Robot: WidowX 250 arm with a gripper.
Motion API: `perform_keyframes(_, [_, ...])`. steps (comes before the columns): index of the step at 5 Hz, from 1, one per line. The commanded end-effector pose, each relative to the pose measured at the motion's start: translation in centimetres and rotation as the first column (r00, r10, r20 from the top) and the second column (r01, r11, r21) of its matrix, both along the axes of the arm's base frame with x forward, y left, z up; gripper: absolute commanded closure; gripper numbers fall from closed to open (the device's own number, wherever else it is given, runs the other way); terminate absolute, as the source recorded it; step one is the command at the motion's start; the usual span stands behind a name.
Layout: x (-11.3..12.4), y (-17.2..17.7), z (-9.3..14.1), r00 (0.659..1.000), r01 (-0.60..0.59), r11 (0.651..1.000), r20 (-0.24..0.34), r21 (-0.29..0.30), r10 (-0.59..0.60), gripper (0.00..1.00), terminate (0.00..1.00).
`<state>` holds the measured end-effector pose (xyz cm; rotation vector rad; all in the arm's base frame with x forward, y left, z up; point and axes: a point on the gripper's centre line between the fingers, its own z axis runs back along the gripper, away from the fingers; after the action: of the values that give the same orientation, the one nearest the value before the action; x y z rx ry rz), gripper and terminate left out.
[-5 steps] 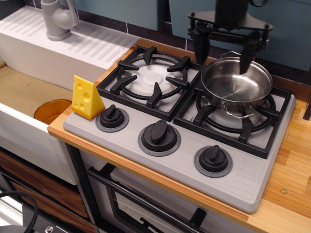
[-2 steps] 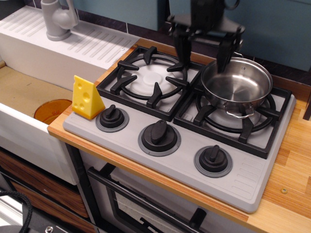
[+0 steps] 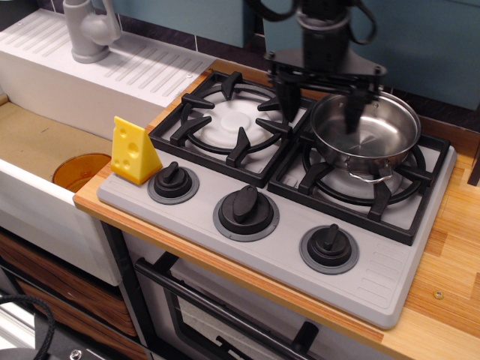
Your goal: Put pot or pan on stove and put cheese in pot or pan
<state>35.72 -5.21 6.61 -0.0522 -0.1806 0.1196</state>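
- Gripper (image 3: 319,107) hanging over the back of the stove, its two black fingers spread wide and holding nothing; one fingertip sits just outside the pot's left rim, the other hangs over the pot's inside.
- Steel pot (image 3: 366,135), round and shallow with small loop handles, stands upright on the right burner grate (image 3: 358,184).
- Left burner grate (image 3: 232,124) is bare, its white disc showing.
- Light grey stove (image 3: 300,232) carries three black knobs along its front edge and rests on a wooden counter (image 3: 450,255).
- Yellow cheese wedge (image 3: 133,151), with round holes, stands upright at the stove's front left corner, just beside the leftmost knob (image 3: 172,181), well apart from the pot.
- Orange cup (image 3: 79,171) lies in the sink (image 3: 30,142) to the left of the cheese; a grey tap (image 3: 88,28) stands behind.
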Motion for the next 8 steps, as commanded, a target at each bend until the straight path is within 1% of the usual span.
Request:
perform_keyframes(1, [0.5, -1.5, 1.7, 0.995, -0.012, 1.0, 0.103, -0.013, 0.013, 0.0, 0.0])
perform_keyframes(3, [1.1, -1.9, 0.4, 0.989, 0.016, 0.999, 0.151, -0.045, -0.009, 0.0, 0.0])
perform_keyframes(5, [0.8, -3.1, 0.4, 0.988, -0.003, 0.999, 0.151, -0.053, 0.011, 0.0, 0.0])
perform_keyframes(6, [0.6, -3.8, 1.2, 0.991, -0.014, 0.999, 0.132, -0.05, 0.02, 1.0, 0.0])
perform_keyframes(7, [0.4, -4.3, 2.5, 0.994, -0.019, 0.997, 0.102, -0.081, 0.027, 1.0, 0.0])
perform_keyframes(8, [0.4, -4.8, 3.1, 0.995, -0.032, 0.994, 0.09, -0.103, 0.041, 1.0, 0.0])
